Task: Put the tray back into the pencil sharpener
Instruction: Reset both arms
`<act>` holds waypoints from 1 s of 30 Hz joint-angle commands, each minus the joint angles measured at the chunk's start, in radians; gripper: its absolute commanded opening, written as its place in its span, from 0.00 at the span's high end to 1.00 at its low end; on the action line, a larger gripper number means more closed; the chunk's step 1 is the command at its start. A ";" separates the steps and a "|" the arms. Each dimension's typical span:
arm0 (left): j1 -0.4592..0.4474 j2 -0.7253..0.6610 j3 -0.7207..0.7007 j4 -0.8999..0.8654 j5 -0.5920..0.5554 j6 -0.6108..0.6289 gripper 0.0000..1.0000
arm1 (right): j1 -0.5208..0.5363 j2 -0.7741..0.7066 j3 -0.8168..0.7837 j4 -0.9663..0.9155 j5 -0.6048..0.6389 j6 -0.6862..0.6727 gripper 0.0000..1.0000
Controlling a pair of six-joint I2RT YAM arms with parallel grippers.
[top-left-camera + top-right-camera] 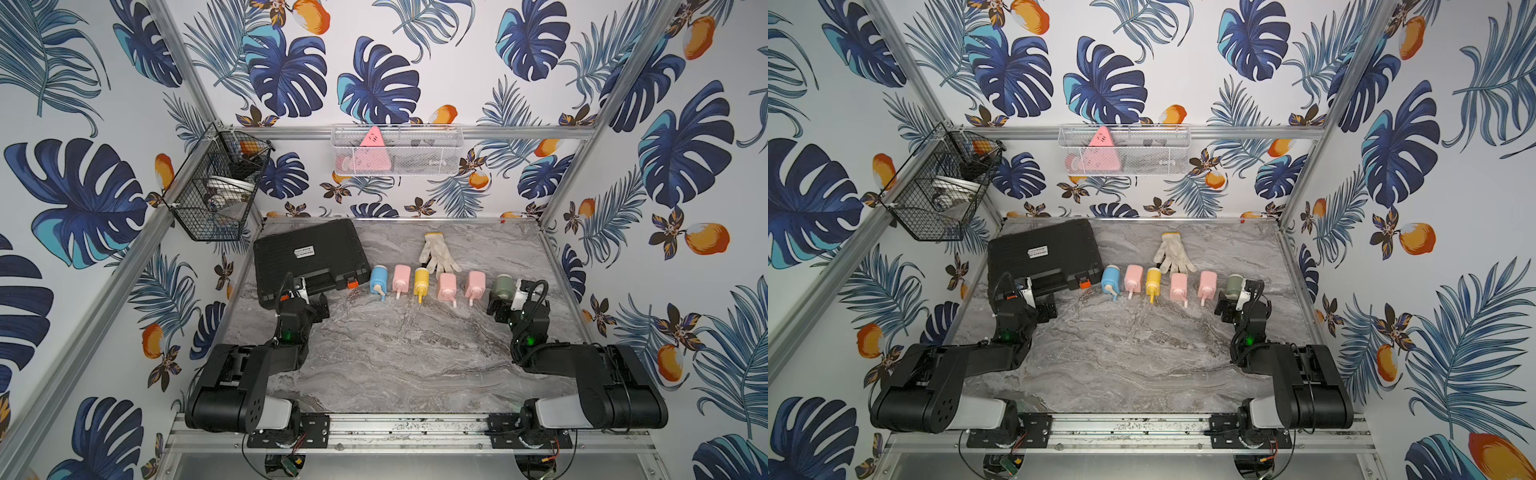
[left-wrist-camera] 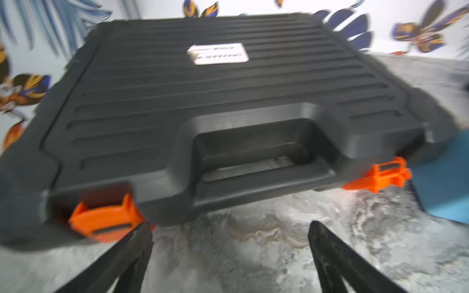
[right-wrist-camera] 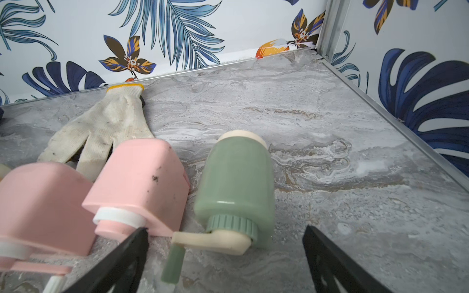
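Left claw [image 2: 228, 224] agape by ribbed black case [image 2: 203, 101], right claw [image 3: 225, 228] agape by glossy green sharpener [image 3: 236, 177]

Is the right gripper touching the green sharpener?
Apart. The right wrist view shows the right gripper open, with bare table between each jaw and the green sharpener.

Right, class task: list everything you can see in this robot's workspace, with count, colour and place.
pencil sharpeners: six; blue, pink, yellow, pink, pink, green; one row across the table
case: one, black with orange latches, back left of table
glove: one, white, behind the row
wire basket: one, black, left wall
mesh basket: one, white, back wall, pink triangle inside
table: one, grey marble
left gripper: one, black, open, facing the case
right gripper: one, black, open, by the green one
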 commanded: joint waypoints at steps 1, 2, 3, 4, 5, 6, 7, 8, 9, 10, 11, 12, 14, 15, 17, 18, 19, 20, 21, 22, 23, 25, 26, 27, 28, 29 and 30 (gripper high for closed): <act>0.044 0.064 -0.017 0.240 0.092 0.026 0.01 | 0.000 0.110 -0.037 0.284 -0.005 -0.039 0.02; 0.047 0.093 -0.014 0.264 0.108 0.031 0.01 | 0.000 0.164 -0.043 0.356 -0.006 -0.042 0.02; 0.047 0.124 -0.012 0.290 0.130 0.041 0.01 | -0.001 0.241 -0.045 0.463 -0.007 -0.045 0.02; 0.047 0.155 -0.008 0.313 0.147 0.050 0.01 | 0.000 0.266 -0.039 0.510 0.010 -0.046 0.00; 0.047 0.180 -0.007 0.330 0.159 0.053 0.01 | -0.001 0.223 -0.025 0.426 0.006 -0.042 0.00; 0.048 0.209 -0.005 0.361 0.175 0.059 0.01 | -0.002 0.167 0.002 0.285 0.012 -0.030 0.00; 0.047 0.225 0.010 0.361 0.192 0.062 0.01 | -0.002 0.140 0.032 0.179 0.011 -0.032 0.00; 0.047 0.223 0.022 0.330 0.201 0.065 0.01 | -0.002 0.154 0.048 0.166 0.010 -0.036 0.00; 0.047 0.220 0.036 0.300 0.184 0.060 0.01 | -0.002 0.189 0.061 0.200 0.012 -0.043 0.00; 0.041 0.223 0.042 0.295 0.142 0.053 0.01 | -0.002 0.208 0.071 0.222 0.031 -0.038 0.00; 0.026 0.219 0.045 0.280 0.101 0.055 0.01 | -0.002 0.190 0.085 0.172 0.048 -0.025 0.00; 0.015 0.214 0.052 0.262 0.047 0.060 0.01 | -0.002 0.164 0.099 0.082 0.069 -0.010 0.00; -0.023 0.215 0.075 0.219 0.019 0.072 0.01 | -0.002 0.170 0.102 0.096 0.081 -0.007 0.00; -0.028 0.214 0.089 0.191 0.033 0.081 0.01 | -0.002 0.193 0.092 0.163 0.083 -0.013 0.00; -0.029 0.217 0.111 0.153 0.104 0.112 0.01 | -0.002 0.187 0.084 0.156 0.098 -0.008 0.00; -0.037 0.217 0.117 0.139 0.103 0.123 0.01 | -0.002 0.172 0.088 0.121 0.101 -0.004 0.00; -0.041 0.220 0.112 0.158 0.098 0.125 0.01 | -0.002 0.171 0.091 0.116 0.102 -0.004 0.00; -0.042 0.219 0.117 0.143 0.100 0.125 0.01 | -0.002 0.179 0.089 0.136 0.102 -0.010 0.00; -0.041 0.220 0.116 0.150 0.100 0.125 0.01 | -0.001 0.191 0.083 0.181 0.091 -0.020 0.00; -0.042 0.220 0.117 0.146 0.100 0.125 0.01 | 0.003 0.193 0.076 0.187 0.087 -0.025 0.00; -0.042 0.221 0.119 0.140 0.100 0.125 0.01 | 0.006 0.183 0.079 0.164 0.092 -0.023 0.00; -0.042 0.232 0.138 0.116 0.099 0.126 0.01 | 0.006 0.183 0.085 0.152 0.101 -0.020 0.00; -0.042 0.234 0.140 0.115 0.098 0.127 0.01 | 0.006 0.191 0.084 0.171 0.104 -0.020 0.00; -0.042 0.234 0.143 0.109 0.098 0.125 0.01 | 0.006 0.192 0.084 0.170 0.105 -0.021 0.00; -0.042 0.234 0.142 0.114 0.098 0.125 0.01 | 0.006 0.187 0.091 0.146 0.110 -0.017 0.00; -0.042 0.229 0.136 0.118 0.099 0.126 0.01 | 0.006 0.184 0.096 0.129 0.116 -0.014 0.00; -0.044 0.225 0.124 0.137 0.095 0.126 0.01 | 0.006 0.185 0.100 0.127 0.124 -0.012 0.00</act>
